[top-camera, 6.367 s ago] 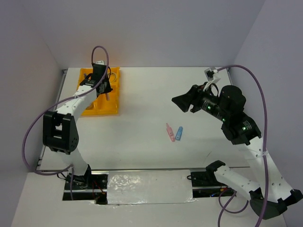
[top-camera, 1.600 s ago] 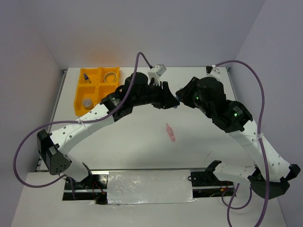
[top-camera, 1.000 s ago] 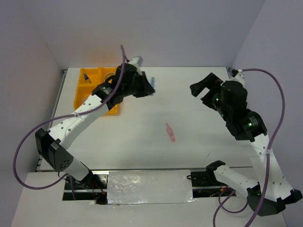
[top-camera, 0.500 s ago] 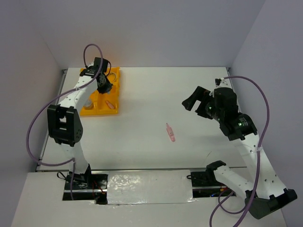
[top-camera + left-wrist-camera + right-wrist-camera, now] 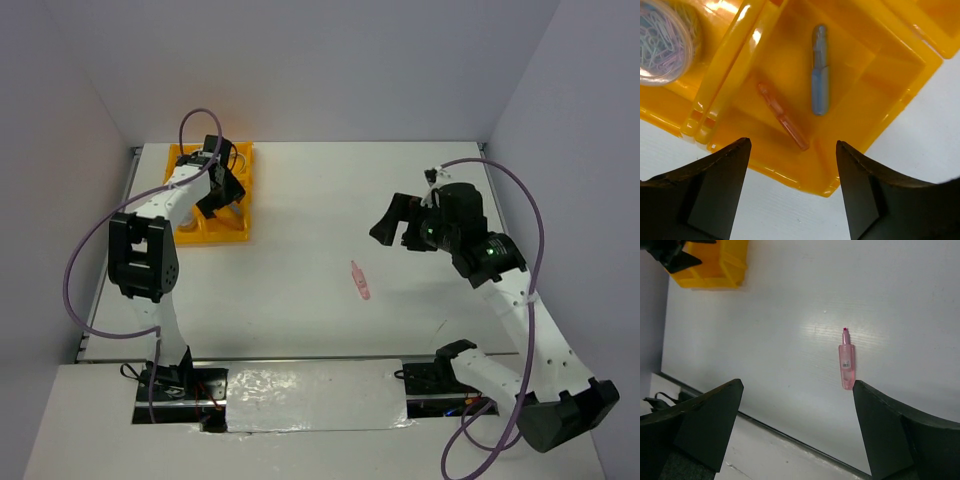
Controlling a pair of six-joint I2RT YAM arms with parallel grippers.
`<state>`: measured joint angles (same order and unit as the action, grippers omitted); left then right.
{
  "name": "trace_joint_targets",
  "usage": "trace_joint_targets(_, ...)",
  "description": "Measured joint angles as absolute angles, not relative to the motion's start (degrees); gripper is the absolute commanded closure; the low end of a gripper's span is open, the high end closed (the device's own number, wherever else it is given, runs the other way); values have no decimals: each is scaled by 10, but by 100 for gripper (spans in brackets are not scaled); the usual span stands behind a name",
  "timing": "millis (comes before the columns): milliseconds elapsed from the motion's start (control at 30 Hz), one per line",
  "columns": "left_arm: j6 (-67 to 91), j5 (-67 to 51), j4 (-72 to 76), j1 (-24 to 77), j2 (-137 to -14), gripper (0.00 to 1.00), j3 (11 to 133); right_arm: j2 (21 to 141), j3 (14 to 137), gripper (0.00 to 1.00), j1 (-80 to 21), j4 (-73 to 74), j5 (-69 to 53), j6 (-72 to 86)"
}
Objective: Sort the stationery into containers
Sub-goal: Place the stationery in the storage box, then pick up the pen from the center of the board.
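— Checking your left side first. The left fingers point(image 5: 715, 190) hang over the orange-yellow tray point(image 5: 202, 236), spread wide, with nothing between them.
— Logged. What lies under them?
— One corner compartment, seen in your left wrist view. The blue piece point(image 5: 819, 77) lies flat on its floor. A pink piece point(image 5: 783, 117) lies just beside it at a slant, and the two are not touching. Bare counter point(image 5: 920, 165) shows past two walls of that compartment.
— Next compartment over?
— The round jar point(image 5: 662, 40) is clear and has paper clips inside. It sits across the divider at the upper left of that view, and only part of it shows.
— The other two compartments?
— In the top view your left arm covers much of the tray. You cannot tell what sits in them.
— Right side?
— The right fingers point(image 5: 695, 430) are parted wide too and hold nothing. They are up off the counter and well apart from the tray. In the top view they sit to the right, pointing toward the middle.
— Anything loose?
— Yes, the second pink piece point(image 5: 360, 281). It lies alone on the white counter near the middle, well apart from the tray. In your right wrist view it lies flat between the two dark fingers, narrow tip pointing away from the camera, with a small label on its body. A corner of the tray shows at the upper left of that view.
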<state>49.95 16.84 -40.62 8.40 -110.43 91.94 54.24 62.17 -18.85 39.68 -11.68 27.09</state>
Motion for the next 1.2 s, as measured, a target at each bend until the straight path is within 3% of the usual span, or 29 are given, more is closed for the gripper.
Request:
trace_joint_targets(200,500,159,-403,75,-1102,17,909,590,576,5,-189,398,-124,225)
trace_joint_targets(433,474,96,-403,80,-1027,1,914,686,548,12,-223,402,-73,180)
trace_joint_targets(733,405,5,-357,90,-787,1,821,815,549,24,-331,379,13,164)
trace_joint_targets(1033,372,-52,-382,86,-765,1,771,903,536,40,-354,321,44,173)
trace_joint_targets(1200,361,-70,-383,86,-746,1,766,923,518,43,-361,287,59,177)
